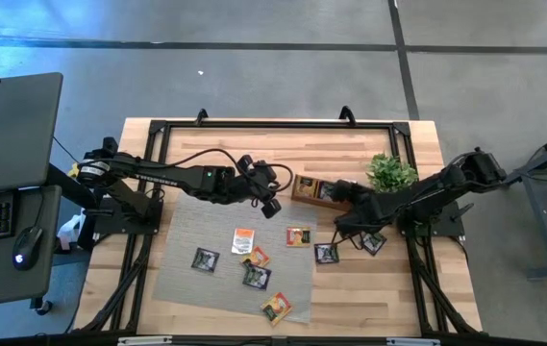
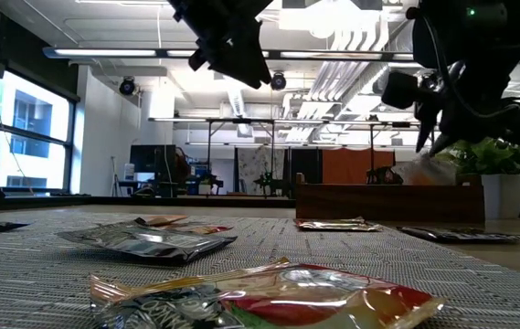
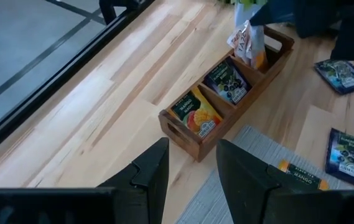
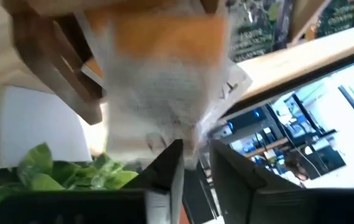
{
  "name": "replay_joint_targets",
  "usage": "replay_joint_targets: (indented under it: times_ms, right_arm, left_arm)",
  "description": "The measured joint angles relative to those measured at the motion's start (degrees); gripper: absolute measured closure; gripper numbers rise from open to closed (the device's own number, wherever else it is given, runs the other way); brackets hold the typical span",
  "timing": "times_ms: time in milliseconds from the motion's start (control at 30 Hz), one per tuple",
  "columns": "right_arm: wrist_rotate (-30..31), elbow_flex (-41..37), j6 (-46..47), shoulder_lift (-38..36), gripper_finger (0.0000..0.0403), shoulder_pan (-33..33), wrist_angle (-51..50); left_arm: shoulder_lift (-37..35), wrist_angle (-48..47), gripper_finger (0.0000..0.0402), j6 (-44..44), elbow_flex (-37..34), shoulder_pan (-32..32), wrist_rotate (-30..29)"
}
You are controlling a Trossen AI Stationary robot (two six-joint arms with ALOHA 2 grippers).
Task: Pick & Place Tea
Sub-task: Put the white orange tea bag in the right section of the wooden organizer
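From above, the wooden tray (image 1: 313,189) is half covered by the right gripper (image 1: 343,193), so only the two compartments at its left end can be read here. The left gripper (image 1: 271,204) hangs over the grey mat (image 1: 185,252) just beside the tray's other end. Tea sachets (image 1: 243,240) lie scattered on the mat, and two dark ones (image 1: 327,253) on the bare wood of the table (image 1: 254,144) under the right arm. A small green plant (image 1: 391,172) stands near the tray.

At table height the nearest sachet (image 2: 269,294) is blurred, and both grippers are cut off at the upper edge. Behind is an office room with ceiling lights and windows.

The left wrist camera shows its fingers (image 3: 155,171) spread with nothing between. The tray holds an orange mango sachet (image 3: 196,114), a dark one (image 3: 228,82) in the middle, and a white sachet (image 3: 247,42) standing upright at the far end.

The right wrist view is blurred: a white and orange sachet (image 4: 164,81) sits at the fingers (image 4: 167,168), whose tips stand slightly apart; a grip I cannot tell.
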Motion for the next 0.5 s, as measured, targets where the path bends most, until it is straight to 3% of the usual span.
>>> replay_joint_targets:
  times_ms: [167, 367, 500]
  right_arm:
    - [-1.74, 0.00, 0.22, 0.00, 0.0284, 1.25, -0.21]
    - [8.06, 0.02, -0.58, 0.00, 0.0257, 2.40, -0.15]
    - [8.43, 0.58, 1.59, 0.00, 0.0254, 2.38, -0.63]
  left_arm:
    - [0.00, 0.73, 0.0270, -1.30, 0.00, 0.00, -0.01]
    - [-0.02, 2.43, 0.0270, -1.33, 0.00, 0.00, -0.03]
    - [-0.02, 2.44, 0.0270, -1.29, 0.00, 0.00, -0.01]
